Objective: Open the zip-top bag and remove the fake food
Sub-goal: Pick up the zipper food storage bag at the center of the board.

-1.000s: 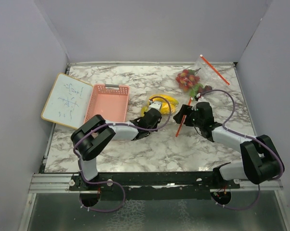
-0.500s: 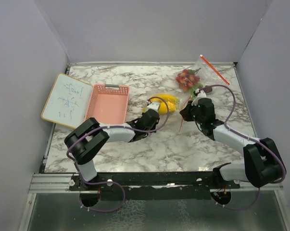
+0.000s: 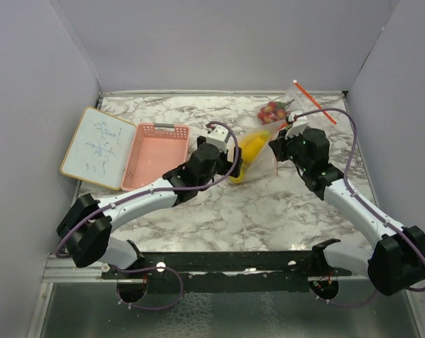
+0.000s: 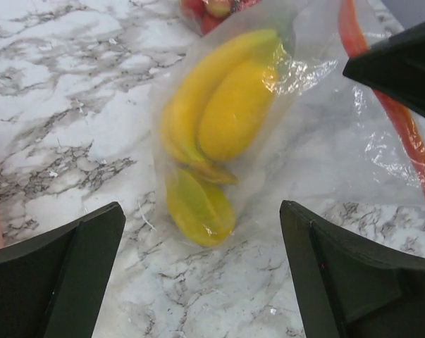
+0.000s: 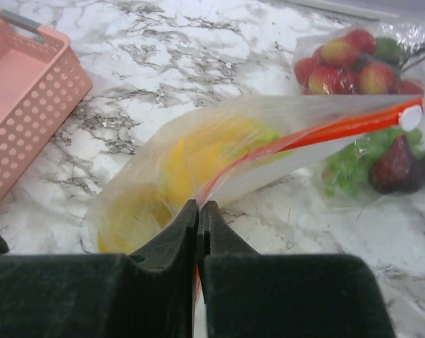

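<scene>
Bag (image 5: 254, 179) zip edge pinched by R gripper (image 5: 199, 208); L gripper (image 4: 201, 211) spread wide above.

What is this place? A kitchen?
Likely a robot practice booth, not a kitchen: left arm and right arm bolted at the edge, grey walls boxing in the marble-look table, toy bananas in a bag.

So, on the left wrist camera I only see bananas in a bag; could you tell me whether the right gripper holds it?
Observer: Yes, the right gripper is shut on the zip-top bag at its orange zip strip.
Operator: Thanks. Any other food nearby?
Observer: A green bunch and a dark purple piece lie right beside the bag, next to small apples.
Operator: And the basket?
Observer: The pink basket sits off to the left, beside a whiteboard.
</scene>
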{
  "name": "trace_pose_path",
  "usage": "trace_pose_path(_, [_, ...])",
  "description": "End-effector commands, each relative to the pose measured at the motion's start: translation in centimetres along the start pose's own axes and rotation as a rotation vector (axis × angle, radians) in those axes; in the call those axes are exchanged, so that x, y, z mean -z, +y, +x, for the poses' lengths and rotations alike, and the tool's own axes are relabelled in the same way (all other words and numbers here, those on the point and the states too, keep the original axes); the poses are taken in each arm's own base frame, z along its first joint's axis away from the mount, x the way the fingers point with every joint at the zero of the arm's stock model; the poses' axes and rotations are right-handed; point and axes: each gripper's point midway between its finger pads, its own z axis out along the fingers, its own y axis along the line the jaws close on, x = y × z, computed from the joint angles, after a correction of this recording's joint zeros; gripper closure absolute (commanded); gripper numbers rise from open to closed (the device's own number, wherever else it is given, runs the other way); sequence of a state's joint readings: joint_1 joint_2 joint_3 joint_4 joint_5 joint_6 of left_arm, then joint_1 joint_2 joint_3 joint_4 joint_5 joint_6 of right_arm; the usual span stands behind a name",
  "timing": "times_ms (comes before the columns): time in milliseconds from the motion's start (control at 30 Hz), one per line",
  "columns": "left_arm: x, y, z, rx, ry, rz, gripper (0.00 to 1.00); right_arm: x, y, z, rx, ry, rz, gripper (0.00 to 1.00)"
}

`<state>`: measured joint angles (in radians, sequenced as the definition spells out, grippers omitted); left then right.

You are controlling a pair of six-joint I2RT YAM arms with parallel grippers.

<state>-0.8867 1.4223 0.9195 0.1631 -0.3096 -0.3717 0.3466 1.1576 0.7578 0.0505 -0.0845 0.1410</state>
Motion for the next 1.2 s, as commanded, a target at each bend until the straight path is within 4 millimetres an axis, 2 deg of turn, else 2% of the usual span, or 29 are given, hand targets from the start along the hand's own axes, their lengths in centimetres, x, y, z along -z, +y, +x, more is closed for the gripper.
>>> trace_pose_path(0, [0.0, 1.0, -3.4, 0.021, -0.066, 0.021, 0.03, 0.6, 1.6, -1.7, 0.227, -0.024, -0.138, 0.98])
trace_pose_path(133, [-1.0, 2.8, -4.5, 0.072, -0.076, 0.056, 0.02, 1.6, 3.4, -3.3, 0.287, -0.068, -0.237, 0.98])
trace_pose_path(267, [-1.1, 5.5, -5.9, 0.109, -0.109, 0.037, 0.02, 2.8, 5.8, -6.7, 0.331, -0.141, -0.355, 0.98])
trace_pose_path(367, [-1.0, 6.2, -6.8, 0.099, -0.122, 0.022, 0.02, 3.0, 7.5, -9.0, 0.362, -0.156, -0.447, 0.98])
trace_pose_path(467, [-0.9, 6.3, -7.2, 0.091, -0.128, 0.021, 0.02, 3.0, 9.3, -10.1, 0.398, -0.135, -0.546, 0.98])
trace_pose_path(533, [-0.8, 6.5, -7.1, 0.092, -0.128, 0.019, 0.01, 3.3, 10.4, -9.8, 0.408, -0.105, -0.622, 0.98])
trace_pose_path(667, [-1.0, 6.8, -6.3, 0.082, -0.125, 0.027, 0.01, 4.8, 12.1, -6.9, 0.426, -0.045, -0.778, 0.98])
trace_pose_path(733, [-0.9, 6.5, -6.0, 0.071, -0.151, 0.086, 0.01, 5.9, 12.6, -5.9, 0.429, -0.051, -0.821, 0.98])
trace_pose_path(833, [0.1, 6.1, -6.6, 0.079, -0.229, 0.227, 0.01, 6.7, 12.4, -4.7, 0.435, -0.040, -0.818, 0.98])
trace_pose_path(967, [0.8, 6.3, -7.0, 0.047, -0.288, 0.346, 0.01, 6.4, 11.5, -3.4, 0.443, 0.005, -0.772, 0.98])
trace_pose_path(1167, [2.0, 3.5, -7.1, -0.070, -0.348, 0.579, 0.01, 6.1, 11.2, -2.5, 0.444, 0.049, -0.775, 0.98])
